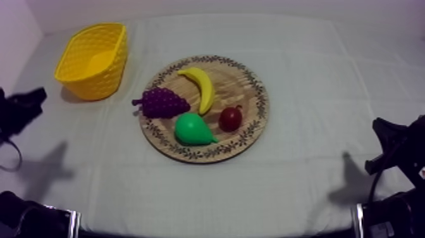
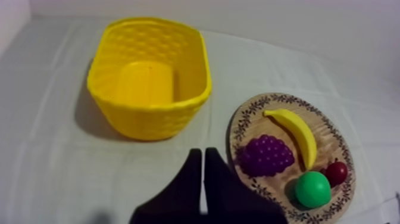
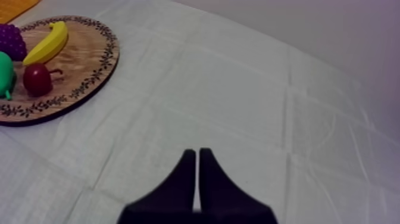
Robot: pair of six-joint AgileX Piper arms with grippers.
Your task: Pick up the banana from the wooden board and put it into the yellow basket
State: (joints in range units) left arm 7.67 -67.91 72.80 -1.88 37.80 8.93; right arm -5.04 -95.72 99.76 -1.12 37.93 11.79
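A yellow banana [image 1: 200, 88] lies on the round wooden board [image 1: 253, 120] in the middle of the table, beside the purple grapes [image 1: 161, 102], a green pear [image 1: 191, 130] and a small red fruit [image 1: 230, 118]. An empty yellow basket [image 1: 93, 60] stands at the far left. My left gripper [image 2: 203, 156] is shut on nothing, its wedge held up short of the basket [image 2: 149, 77] and the board [image 2: 250, 116]; the banana [image 2: 294, 132] lies beyond it. My right gripper [image 3: 197, 156] is shut too, over bare cloth well away from the board [image 3: 89, 65] and banana [image 3: 46, 43].
Both arms are raised at the table's sides, the left one [image 1: 19, 111] and the right one [image 1: 398, 149]. Grey-white cloth [image 1: 303, 63] covers the table around the board. A wall rises behind the far edge.
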